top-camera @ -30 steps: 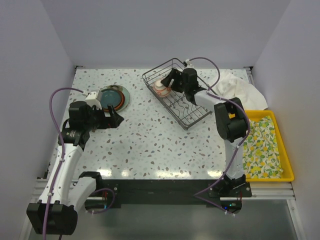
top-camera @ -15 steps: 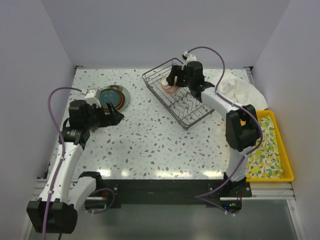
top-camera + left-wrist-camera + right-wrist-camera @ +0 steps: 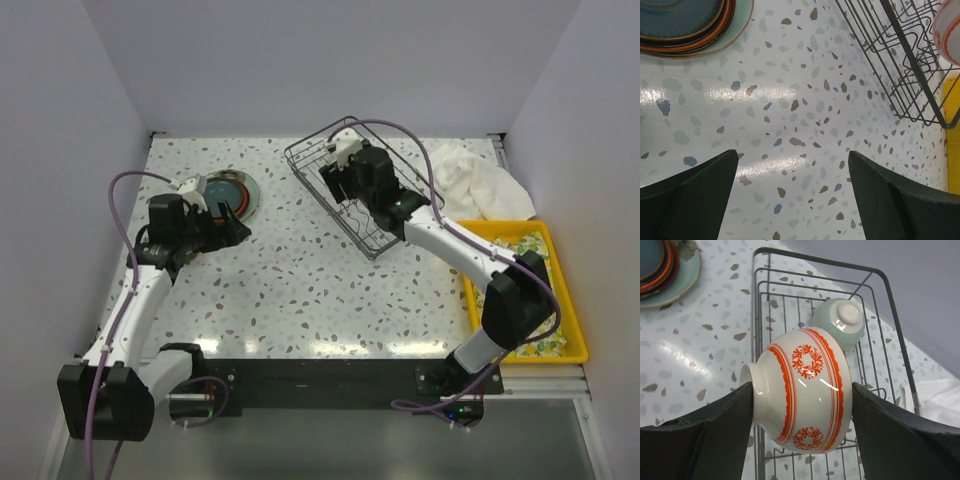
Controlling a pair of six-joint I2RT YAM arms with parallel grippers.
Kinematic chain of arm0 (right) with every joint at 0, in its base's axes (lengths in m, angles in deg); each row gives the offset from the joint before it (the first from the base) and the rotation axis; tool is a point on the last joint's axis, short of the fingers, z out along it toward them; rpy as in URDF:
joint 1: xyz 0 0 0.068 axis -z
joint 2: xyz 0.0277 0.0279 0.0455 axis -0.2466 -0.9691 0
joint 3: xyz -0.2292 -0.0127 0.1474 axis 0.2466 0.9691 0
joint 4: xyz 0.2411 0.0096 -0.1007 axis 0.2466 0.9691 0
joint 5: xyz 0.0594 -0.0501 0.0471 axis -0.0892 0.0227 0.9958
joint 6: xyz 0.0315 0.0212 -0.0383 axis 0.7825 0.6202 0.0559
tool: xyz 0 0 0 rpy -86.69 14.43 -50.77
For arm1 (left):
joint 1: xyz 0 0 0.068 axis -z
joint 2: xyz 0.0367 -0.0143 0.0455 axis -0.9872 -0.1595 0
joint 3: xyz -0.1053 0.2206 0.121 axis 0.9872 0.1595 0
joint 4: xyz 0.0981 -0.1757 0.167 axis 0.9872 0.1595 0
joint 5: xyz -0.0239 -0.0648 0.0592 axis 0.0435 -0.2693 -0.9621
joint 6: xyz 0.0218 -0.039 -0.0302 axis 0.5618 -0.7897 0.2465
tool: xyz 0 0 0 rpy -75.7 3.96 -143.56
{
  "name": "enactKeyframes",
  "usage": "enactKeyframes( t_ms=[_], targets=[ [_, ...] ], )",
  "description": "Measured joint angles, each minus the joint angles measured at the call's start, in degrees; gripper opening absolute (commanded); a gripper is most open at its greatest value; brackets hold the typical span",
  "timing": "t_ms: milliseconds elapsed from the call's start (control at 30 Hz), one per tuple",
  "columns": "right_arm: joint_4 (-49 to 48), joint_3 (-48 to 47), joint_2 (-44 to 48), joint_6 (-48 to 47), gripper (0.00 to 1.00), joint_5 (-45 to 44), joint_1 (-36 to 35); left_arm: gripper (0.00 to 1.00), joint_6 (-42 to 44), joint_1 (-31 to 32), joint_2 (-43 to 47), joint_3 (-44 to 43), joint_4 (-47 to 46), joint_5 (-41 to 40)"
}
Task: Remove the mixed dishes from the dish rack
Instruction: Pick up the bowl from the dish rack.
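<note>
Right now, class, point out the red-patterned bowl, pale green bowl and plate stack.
red-patterned bowl (image 3: 807, 390): right wrist view, side wall
pale green bowl (image 3: 847, 315): right wrist view, base
plate stack (image 3: 735, 27): left wrist view, rim

Top camera sits high above and behind me, tilted down and forward, taking in the whole tabletop (image 3: 300, 290) from near edge to far edge. My left wrist camera hangs close over that tabletop, looking down past my left claw (image 3: 792, 165). The stacked plates (image 3: 685, 25) clip its far-left corner, the dish rack (image 3: 900, 95) its far-right. My right wrist camera is closer yet, over the rack, with the red-patterned bowl (image 3: 805, 355) filling the frame inside my right claw (image 3: 801, 395). Plates and rack show in all three views.
</note>
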Motion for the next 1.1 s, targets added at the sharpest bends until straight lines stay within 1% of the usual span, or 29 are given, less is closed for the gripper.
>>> enactKeyframes(
  t_ms=[133,267,367,500,600,767,1100],
  targets=[
    [-0.61,5.35,4.74,-9.31,0.45,-4.57,-8.55,0.97,0.0,0.0,-3.04,-0.37,-0.22,-0.02],
    [-2.54,10.19,7.63,-17.14,0.47,-9.64,-16.33,0.97,-0.5,0.0,-6.78,-2.36,-0.26,0.15],
    [-5.14,13.79,8.48,-21.64,0.49,-13.03,-21.24,0.97,-1.05,0.04,-9.29,-4.33,-0.59,0.79],
    [-8.74,18.53,8.37,-27.96,0.49,-17.33,-26.97,0.97,-1.75,0.79,-12.13,-6.88,-0.96,1.36],
    [-12.85,21.44,7.43,-32.48,0.5,-19.93,-30.23,0.97,-2.49,1.97,-13.44,-7.91,-1.05,1.81],
    [-20.46,24.52,2.49,-39.01,0.51,-23.21,-34.34,0.97,-4.33,4.26,-14.99,-8.04,-1.05,2.25],
    [-32.87,27.93,-4.48,-45.55,0.53,-27.69,-36.85,0.92,-10.86,7.98,-20.13,-9.25,-1.84,6.67]
  ],
)
